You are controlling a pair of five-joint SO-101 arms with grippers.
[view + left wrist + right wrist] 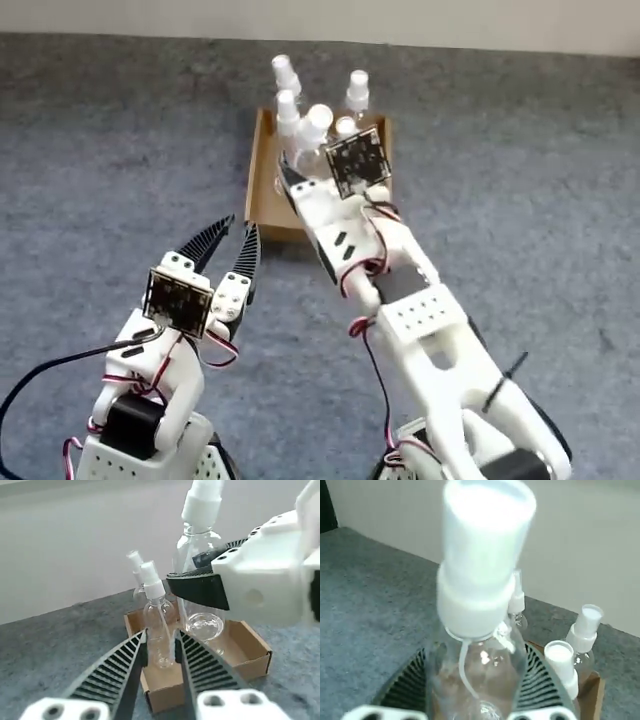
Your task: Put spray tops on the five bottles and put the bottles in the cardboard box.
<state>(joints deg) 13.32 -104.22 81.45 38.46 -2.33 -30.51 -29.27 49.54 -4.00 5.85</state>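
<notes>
Lower the bottle point(202, 545), capped and clamped in the right gripper point(475, 695) over the cardboard box point(262, 190), straight into what looks like a free spot, clear of the other bottles point(159, 625) (left gripper point(240, 226) nearly shut, empty, nearby).

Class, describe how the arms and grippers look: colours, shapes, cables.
The left arm and right arm are white plastic with black motors. Red and black cables loop along them. A dark square circuit board sits at each wrist. The left gripper and right gripper have black, ribbed, tapering fingers.
</notes>
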